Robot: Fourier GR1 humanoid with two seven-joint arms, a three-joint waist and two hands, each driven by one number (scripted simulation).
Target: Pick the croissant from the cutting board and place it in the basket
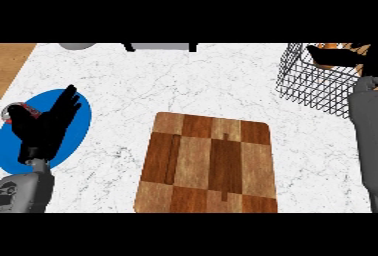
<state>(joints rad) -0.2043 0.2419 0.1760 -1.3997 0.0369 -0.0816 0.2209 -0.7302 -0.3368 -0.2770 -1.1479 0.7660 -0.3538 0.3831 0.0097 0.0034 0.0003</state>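
Holds golden-brown croissant (353, 48) in curled right hand (332, 56) fingers over black wire basket (313, 88), left hand (46, 125) fingers straight above round blue plate (78, 126).

The right hand (334, 56) hides most of what may be the croissant (358, 49) at the basket (310, 85), which the right edge cuts off. The left hand (50, 120) covers part of the round blue plate (77, 122).

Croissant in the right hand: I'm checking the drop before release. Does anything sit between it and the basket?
Nothing visible does. The right hand, curled round the croissant, of which only orange bits show, is over the wire basket. The left hand rests open over the blue plate, far off.
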